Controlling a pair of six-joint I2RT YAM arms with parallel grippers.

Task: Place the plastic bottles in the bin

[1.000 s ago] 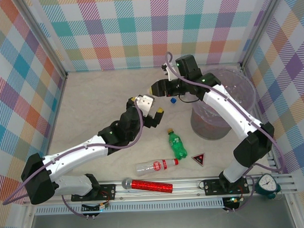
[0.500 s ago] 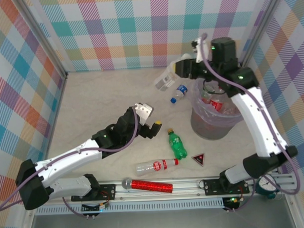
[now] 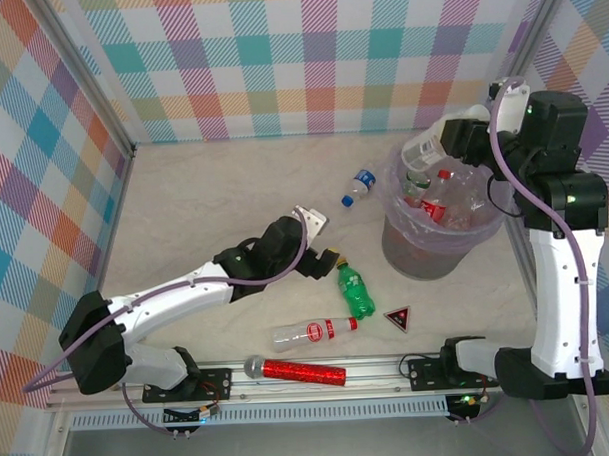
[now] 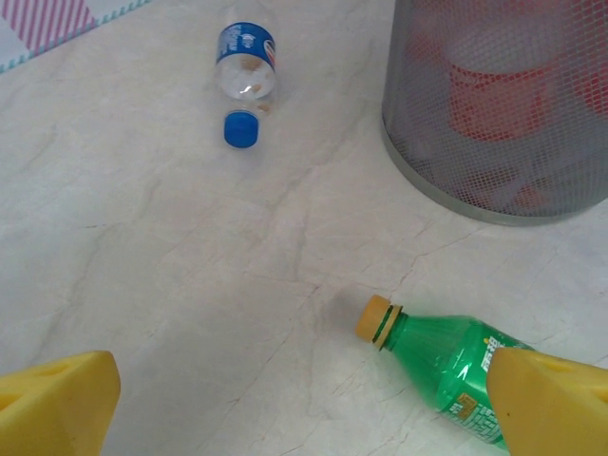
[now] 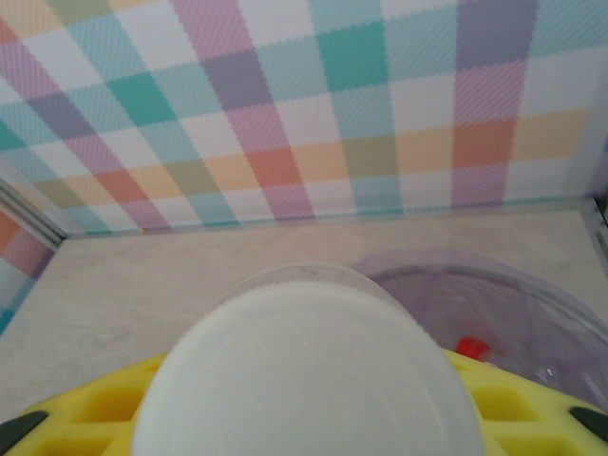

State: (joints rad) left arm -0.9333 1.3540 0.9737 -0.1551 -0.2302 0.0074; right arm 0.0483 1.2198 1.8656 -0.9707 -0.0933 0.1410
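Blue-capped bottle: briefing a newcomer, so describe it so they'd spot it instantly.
Find the lilac bin at the right of the table. Just left of it a small clear bottle lies on its side. Unlike the nearby green bottle, its cap and label are blue.

Pale marbled table [image 3: 204,211]: bin [image 3: 415,254] standing far right; blue-capped bottle [image 3: 360,183], green bottle [image 3: 355,291], red-labelled bottle [image 3: 313,332], dark triangle [image 3: 398,317] lying.

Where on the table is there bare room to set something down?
The far left of the table, between the left wall and the blue-capped bottle, is bare. So is the patch between that bottle and the green bottle. Crowded: the near edge, with the green bottle, clear bottle, microphone and triangle beside the bin.
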